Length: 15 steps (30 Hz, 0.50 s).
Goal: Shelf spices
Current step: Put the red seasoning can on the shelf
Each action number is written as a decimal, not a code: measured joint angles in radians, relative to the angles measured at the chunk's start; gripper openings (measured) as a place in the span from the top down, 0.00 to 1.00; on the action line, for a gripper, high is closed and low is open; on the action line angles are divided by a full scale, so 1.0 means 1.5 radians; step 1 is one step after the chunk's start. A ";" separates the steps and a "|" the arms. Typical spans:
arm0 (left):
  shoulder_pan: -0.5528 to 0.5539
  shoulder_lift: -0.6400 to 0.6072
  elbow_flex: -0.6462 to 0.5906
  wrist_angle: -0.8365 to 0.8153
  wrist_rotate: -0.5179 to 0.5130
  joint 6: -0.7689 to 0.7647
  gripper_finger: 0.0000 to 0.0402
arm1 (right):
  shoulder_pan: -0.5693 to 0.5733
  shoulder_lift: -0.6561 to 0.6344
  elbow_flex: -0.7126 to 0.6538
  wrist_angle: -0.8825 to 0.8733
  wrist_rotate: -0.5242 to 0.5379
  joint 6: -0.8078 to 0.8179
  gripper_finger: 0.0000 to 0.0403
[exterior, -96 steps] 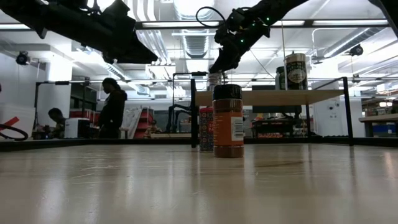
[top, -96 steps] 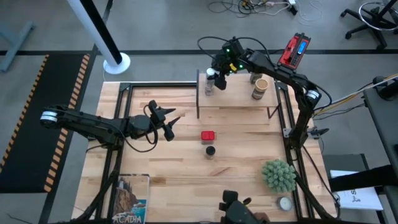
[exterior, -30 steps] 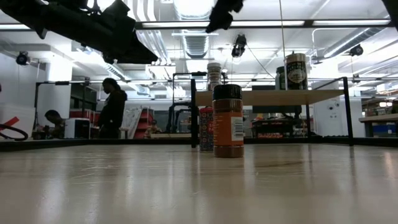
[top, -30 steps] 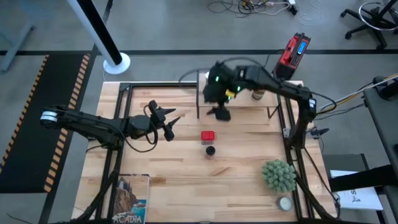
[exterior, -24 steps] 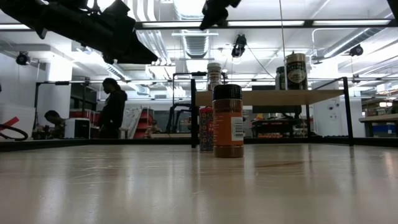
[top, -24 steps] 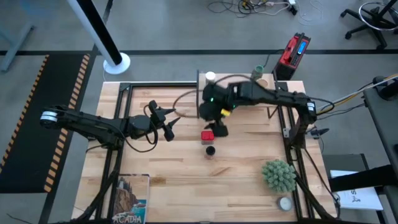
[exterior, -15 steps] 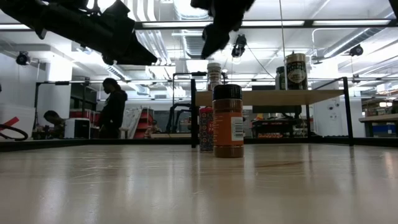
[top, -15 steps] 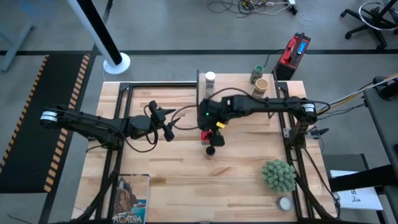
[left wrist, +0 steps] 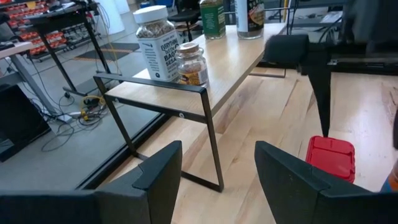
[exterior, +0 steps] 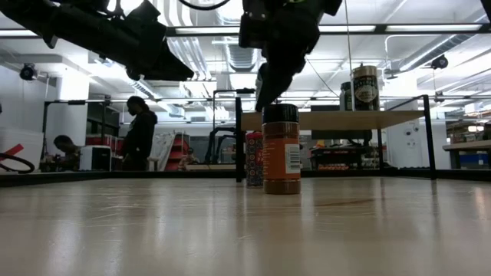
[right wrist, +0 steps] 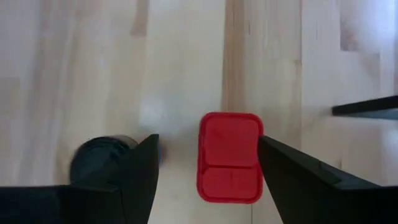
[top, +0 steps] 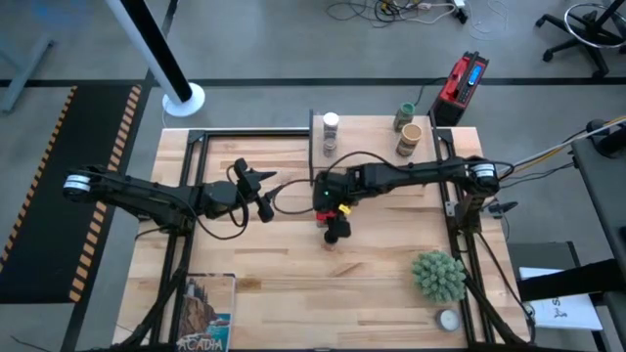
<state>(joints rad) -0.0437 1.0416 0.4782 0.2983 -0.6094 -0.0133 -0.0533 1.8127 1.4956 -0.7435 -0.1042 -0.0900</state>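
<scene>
The black-lidded jar [exterior: 281, 149] is seen nearest in the low view, standing upright on the table [top: 245, 269]. In the high view it is mostly hidden under the right gripper [top: 335, 227], at the 6 o'clock side of the red tin [right wrist: 230, 157]. The right gripper's fingers are spread wide, and in the right wrist view the tin lies between them, untouched. The left gripper [top: 264, 196] waits at 9 o'clock of the tin, its fingers apart and empty. If the descent is made off-centre, the tall jar could be knocked over by one finger, or the tin pushed aside. Farther, at 12 o'clock, the shelf [top: 377, 147] already carries four spices [left wrist: 168, 46]. The tabletop is of pale planks. A spiky plant [top: 438, 275] stands at 4 o'clock. Beyond, a workshop with people is seen.
</scene>
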 joint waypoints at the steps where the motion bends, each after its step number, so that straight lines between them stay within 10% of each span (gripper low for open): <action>1: 0.000 0.000 0.000 0.000 0.000 0.000 0.52 | 0.004 0.001 -0.005 0.002 0.015 0.002 0.39; 15: 0.000 0.000 0.000 0.001 0.000 0.000 0.52 | 0.021 0.002 -0.030 0.031 0.056 0.018 0.39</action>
<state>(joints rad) -0.0437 1.0416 0.4782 0.2995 -0.6094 -0.0135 -0.0217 1.8164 1.4511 -0.6970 -0.0196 -0.0635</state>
